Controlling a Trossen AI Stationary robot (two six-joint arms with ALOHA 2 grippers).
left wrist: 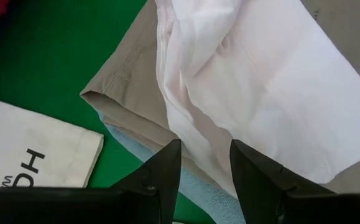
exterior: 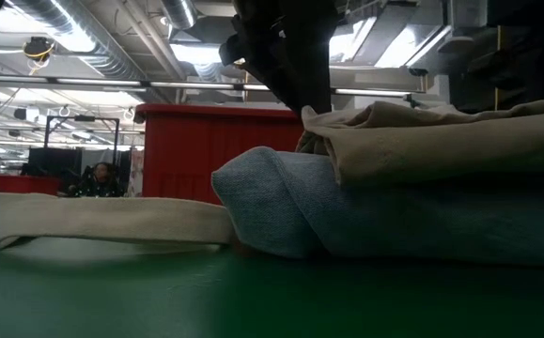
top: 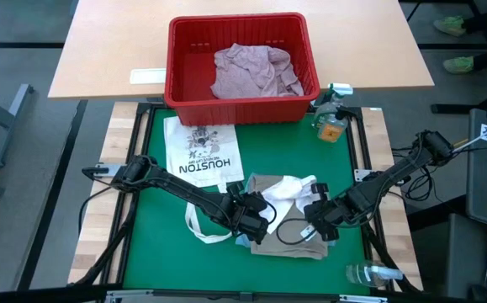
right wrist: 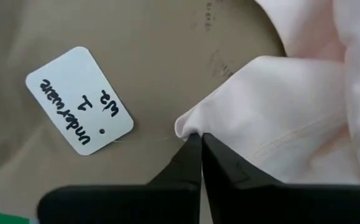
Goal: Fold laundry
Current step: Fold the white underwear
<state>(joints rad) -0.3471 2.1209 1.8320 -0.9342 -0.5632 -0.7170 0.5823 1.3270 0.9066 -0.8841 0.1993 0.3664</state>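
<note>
A tan khaki cloth piece [top: 264, 182] lies near the mat's front edge, on top of light blue denim [exterior: 281, 211]. A white cloth [top: 292, 188] lies bunched on the khaki. My left gripper [left wrist: 206, 165] is open over the white cloth's left part, with a finger on either side of a fold. My right gripper [right wrist: 199, 140] is shut on a corner of the white cloth, at its right. A pale pink-mauve shirt [top: 251, 71] lies in the red basket [top: 180, 59]. My left gripper slants down with the white cloth [left wrist: 229, 93] showing between its spread fingers [left wrist: 167, 171]. I cannot tell whether they touch it. My right gripper pinches a corner of the white cloth [right wrist: 189, 127] between its two fingers. The fingers point steeply down from above. The rest of the cloth lies slack on the khaki [right wrist: 148, 56].
A white tote bag printed HOUSTON [top: 201, 156] lies on the green mat [top: 336, 156] at the left. A paper tag [right wrist: 80, 99] lies on the khaki. Spray bottles stand at the far right [top: 331, 114] and the near right [top: 369, 273].
</note>
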